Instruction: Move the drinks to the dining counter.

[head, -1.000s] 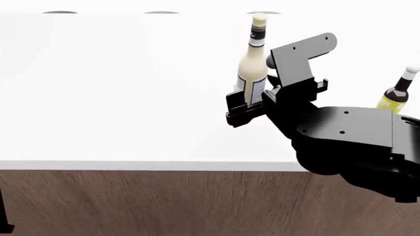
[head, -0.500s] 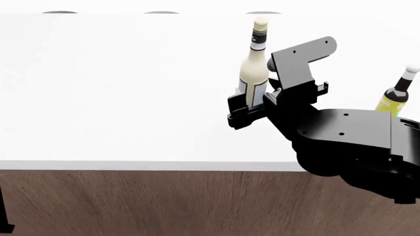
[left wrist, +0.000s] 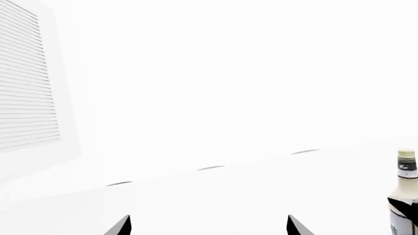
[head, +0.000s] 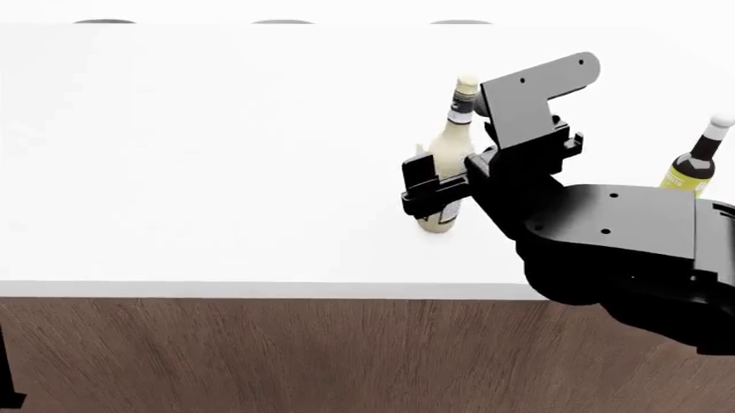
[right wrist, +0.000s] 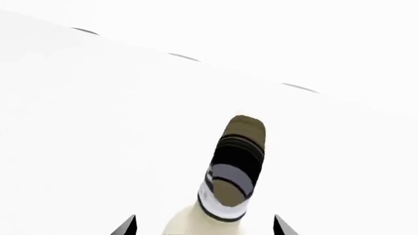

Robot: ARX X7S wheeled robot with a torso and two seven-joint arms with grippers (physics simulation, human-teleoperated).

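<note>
The tall cream bottle (head: 449, 151) with a white label stands about upright on the dining counter's white top (head: 206, 172). My right gripper (head: 442, 194) straddles its lower body. In the right wrist view the right gripper (right wrist: 203, 226) is open, with a gap on each side of the cream bottle (right wrist: 228, 196). The small dark bottle (head: 693, 168) with a yellow-green label stands further right, partly hidden behind my right arm. My left gripper (left wrist: 207, 226) is open and holds nothing; the cream bottle (left wrist: 405, 191) shows off to one side of it.
The counter's brown wood-grain front (head: 287, 353) drops below its near edge. Three dark ovals (head: 281, 21) line the far edge. A louvred white panel (left wrist: 26, 83) shows in the left wrist view. My bulky right arm (head: 620, 249) hangs over the counter's right front.
The cream bottle has dropped from its raised position in the right gripper and now rests on the counter. The right gripper has stayed nearly in place around it.
</note>
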